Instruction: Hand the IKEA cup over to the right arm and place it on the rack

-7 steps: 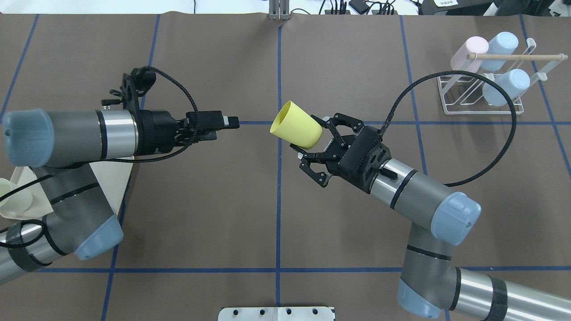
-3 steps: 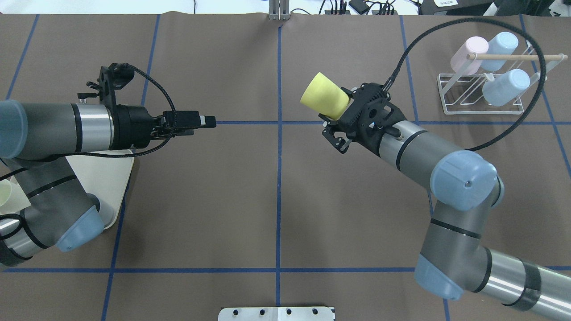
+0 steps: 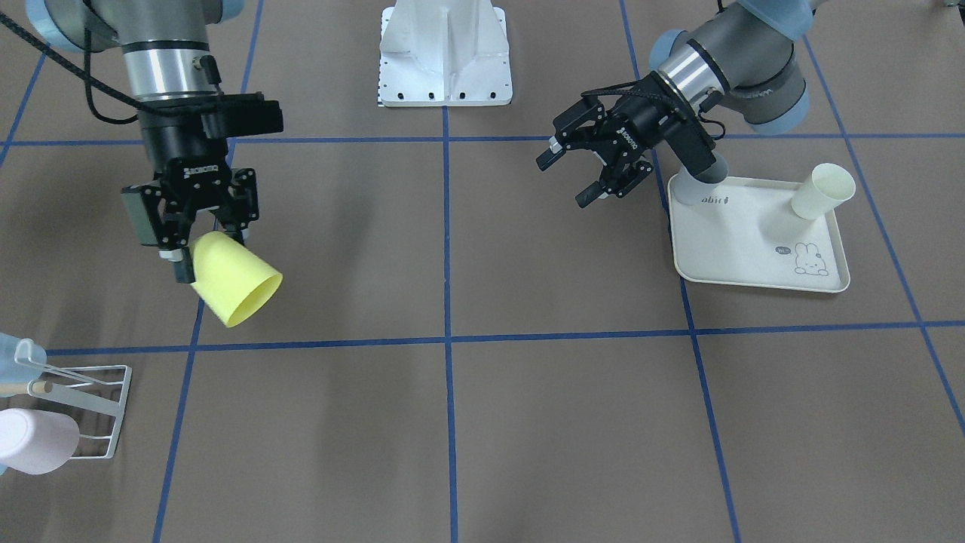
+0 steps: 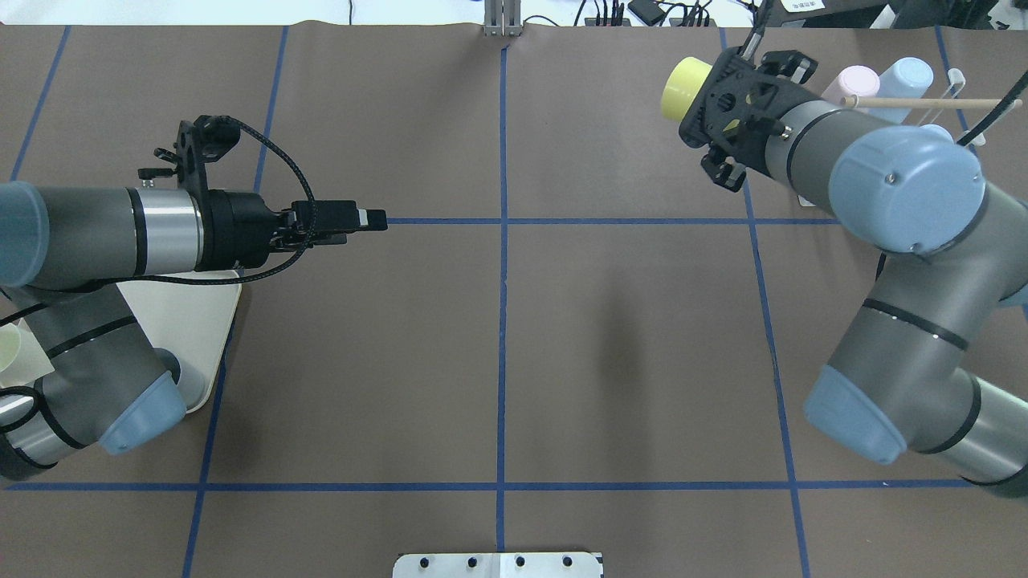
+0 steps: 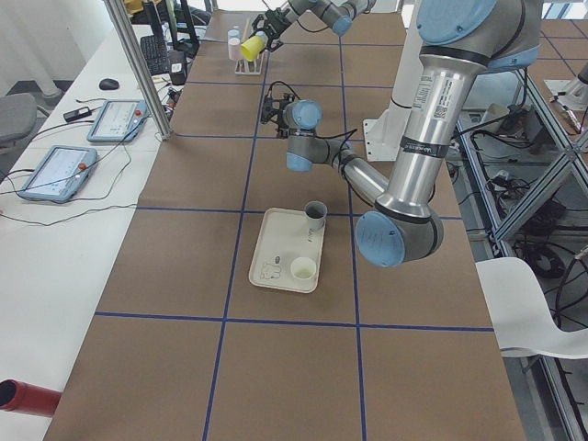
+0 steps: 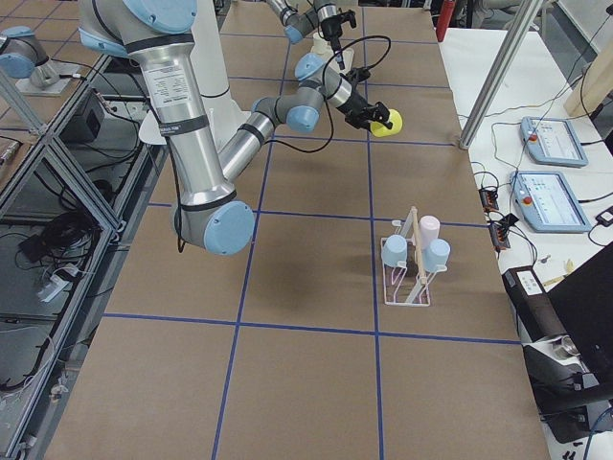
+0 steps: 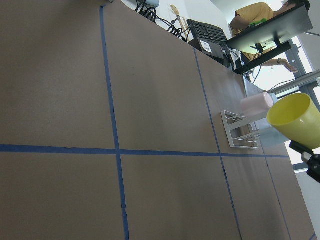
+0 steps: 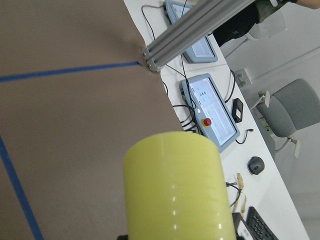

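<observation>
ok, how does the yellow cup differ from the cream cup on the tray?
The yellow cup is bright yellow; the cream cup is pale. The yellow cup is held off the table in the right gripper, tilted, mouth away from the gripper; the cream cup stands upright on the tray, untouched. Both are plain, handleless, tapered cups.
</observation>
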{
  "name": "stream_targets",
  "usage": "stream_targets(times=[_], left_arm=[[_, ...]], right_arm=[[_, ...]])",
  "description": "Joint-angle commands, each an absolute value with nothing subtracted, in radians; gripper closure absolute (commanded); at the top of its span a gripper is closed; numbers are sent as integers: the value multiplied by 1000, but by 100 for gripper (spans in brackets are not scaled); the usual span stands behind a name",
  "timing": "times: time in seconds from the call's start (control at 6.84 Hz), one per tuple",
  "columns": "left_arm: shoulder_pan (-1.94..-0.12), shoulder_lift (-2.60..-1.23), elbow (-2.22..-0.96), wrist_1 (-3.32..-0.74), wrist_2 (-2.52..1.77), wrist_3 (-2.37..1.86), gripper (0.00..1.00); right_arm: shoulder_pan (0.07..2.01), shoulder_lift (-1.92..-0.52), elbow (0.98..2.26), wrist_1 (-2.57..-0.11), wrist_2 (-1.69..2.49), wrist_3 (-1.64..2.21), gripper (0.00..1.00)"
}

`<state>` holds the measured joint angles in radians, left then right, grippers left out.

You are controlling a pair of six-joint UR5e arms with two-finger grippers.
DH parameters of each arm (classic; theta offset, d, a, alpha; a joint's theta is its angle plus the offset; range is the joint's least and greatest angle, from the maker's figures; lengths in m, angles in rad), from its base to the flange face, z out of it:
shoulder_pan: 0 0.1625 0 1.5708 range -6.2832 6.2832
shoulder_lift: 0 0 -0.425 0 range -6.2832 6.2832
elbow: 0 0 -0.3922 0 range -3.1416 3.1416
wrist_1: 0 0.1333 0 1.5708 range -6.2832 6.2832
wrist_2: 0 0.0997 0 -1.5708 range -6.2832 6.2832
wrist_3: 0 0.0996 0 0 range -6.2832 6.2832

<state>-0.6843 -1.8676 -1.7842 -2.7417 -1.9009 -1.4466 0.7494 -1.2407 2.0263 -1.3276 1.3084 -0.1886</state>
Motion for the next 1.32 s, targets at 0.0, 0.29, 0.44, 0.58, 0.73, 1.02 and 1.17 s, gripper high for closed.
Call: stream_targets(times=[0.0,0.29,0.44,0.58,0.73,1.02,1.17], left_arm=[[-684,-1867,-1786,-2743,-1901,-1447,0],[-684,-1867,-1786,-2743,-1899,-1447,0],[-684,-1867,-1787,-2743,-1899,-1447,0],[-684,-1867,-1787,-2743,-1898,-1448,0],[-683,-1867,-1786,-2743,-1898,-1448,0],[-677,-1855,-1787,-2744,-1876,-1448,0],[-675,-1855,-1786,-2744,-1876,-1448,0]], right_arm=[[909,-1288,2026,-1456,1312,-615,100],[1059,-1333,1972,-1453,1315,-1037,100],[1107,-1332,1894,-1444,1324,-1152,100],[1121,-1325,1835,-1406,1351,-1170,100],[1146,-1333,1753,-1281,1379,-1259,100],[1181,-1341,1624,-1146,1379,-1371,100],[1181,-1348,1562,-1070,1378,-1396,100]])
